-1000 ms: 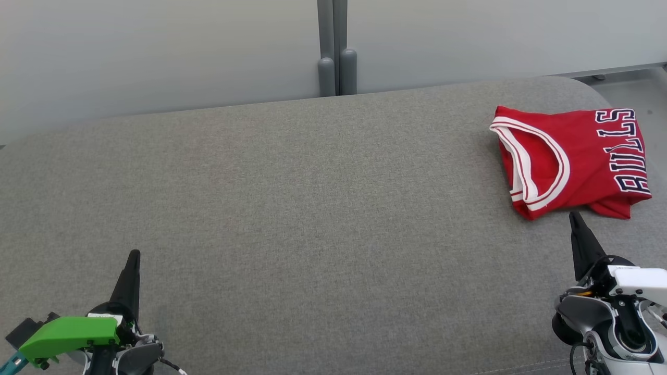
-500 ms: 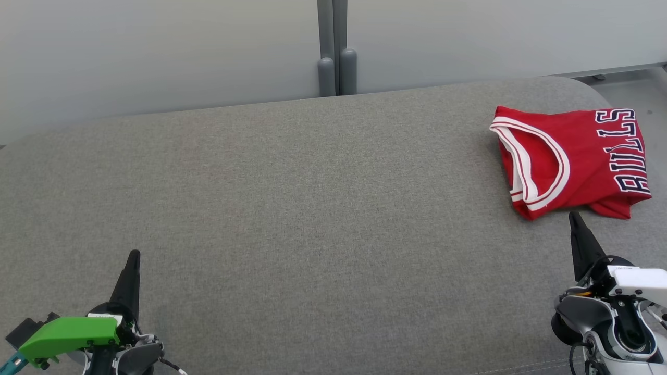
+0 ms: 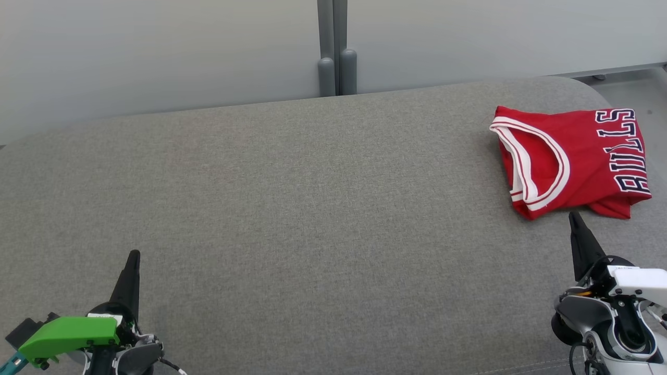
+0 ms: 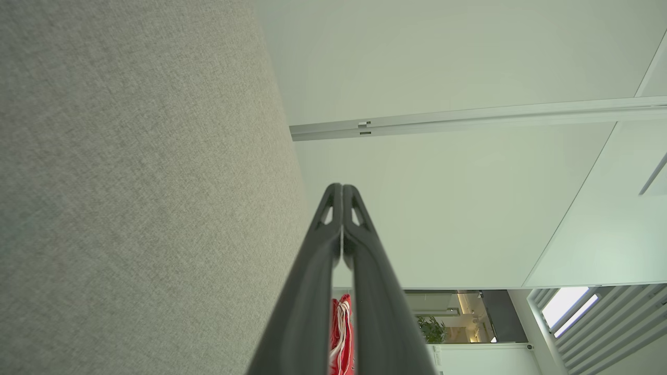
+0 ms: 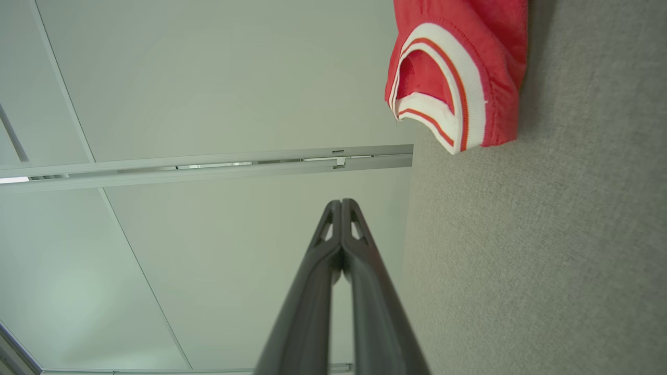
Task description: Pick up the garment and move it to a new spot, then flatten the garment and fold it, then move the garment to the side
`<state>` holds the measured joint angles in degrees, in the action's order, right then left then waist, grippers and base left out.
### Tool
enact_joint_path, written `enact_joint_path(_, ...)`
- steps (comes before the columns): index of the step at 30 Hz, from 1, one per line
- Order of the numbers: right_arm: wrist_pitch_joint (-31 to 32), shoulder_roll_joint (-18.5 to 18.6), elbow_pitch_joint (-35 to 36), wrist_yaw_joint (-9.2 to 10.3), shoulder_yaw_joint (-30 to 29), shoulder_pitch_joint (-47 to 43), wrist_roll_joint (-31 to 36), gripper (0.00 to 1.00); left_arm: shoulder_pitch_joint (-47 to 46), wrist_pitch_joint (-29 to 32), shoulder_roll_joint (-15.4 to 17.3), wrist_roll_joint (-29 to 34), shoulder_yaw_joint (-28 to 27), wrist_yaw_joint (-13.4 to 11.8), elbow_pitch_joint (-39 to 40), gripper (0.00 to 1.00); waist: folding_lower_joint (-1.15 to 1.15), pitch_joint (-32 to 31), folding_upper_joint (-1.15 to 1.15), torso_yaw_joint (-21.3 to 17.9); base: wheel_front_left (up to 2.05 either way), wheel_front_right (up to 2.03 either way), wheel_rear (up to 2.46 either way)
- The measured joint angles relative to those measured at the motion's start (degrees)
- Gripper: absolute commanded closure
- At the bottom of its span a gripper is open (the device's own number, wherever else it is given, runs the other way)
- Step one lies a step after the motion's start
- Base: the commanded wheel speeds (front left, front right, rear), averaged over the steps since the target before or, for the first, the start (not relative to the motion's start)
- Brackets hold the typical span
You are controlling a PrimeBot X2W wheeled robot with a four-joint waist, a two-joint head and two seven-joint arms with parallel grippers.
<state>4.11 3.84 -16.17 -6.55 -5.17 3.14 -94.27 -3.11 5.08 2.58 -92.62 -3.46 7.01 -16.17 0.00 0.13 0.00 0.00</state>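
garment (image 3: 578, 156) lies folded on grey cushion (image 3: 312, 208) beyond closed right gripper (image 3: 572, 214).

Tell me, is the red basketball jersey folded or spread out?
Folded: the red basketball jersey lies as a compact bundle on the grey fabric surface, trimmed layers stacked.

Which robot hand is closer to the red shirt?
The right gripper, the one with the white wrist: its tip is right by the red shirt. The left gripper, with the green part, is far across the grey cushion.
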Motion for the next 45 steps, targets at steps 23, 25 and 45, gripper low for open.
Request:
enact_joint_path(23, 0.05, -0.02, 0.01, 0.00, -0.07, 0.01, 0.00, 1.00, -0.02, 0.01, 0.00, 0.00, -0.08, 0.01, 0.02, 1.00, 0.00, 0.01, 0.00, 0.00, 0.00, 0.00, 0.00)
enact_joint_path(25, 0.05, -0.03, 0.01, 0.00, -0.08, 0.01, 0.00, 1.00, -0.02, 0.01, 0.00, 0.00, -0.09, 0.01, 0.02, 1.00, 0.00, 0.01, 0.00, 0.00, 0.00, 0.00, 0.00)
enact_joint_path(45, 0.24, -0.05, 0.05, 0.00, -0.13, 0.01, 0.00, 1.00, -0.02, 0.45, 0.00, 0.00, -0.11, 0.01, 0.08, 1.00, 0.00, 0.02, 0.00, 0.00, 0.00, 0.00, 0.00)
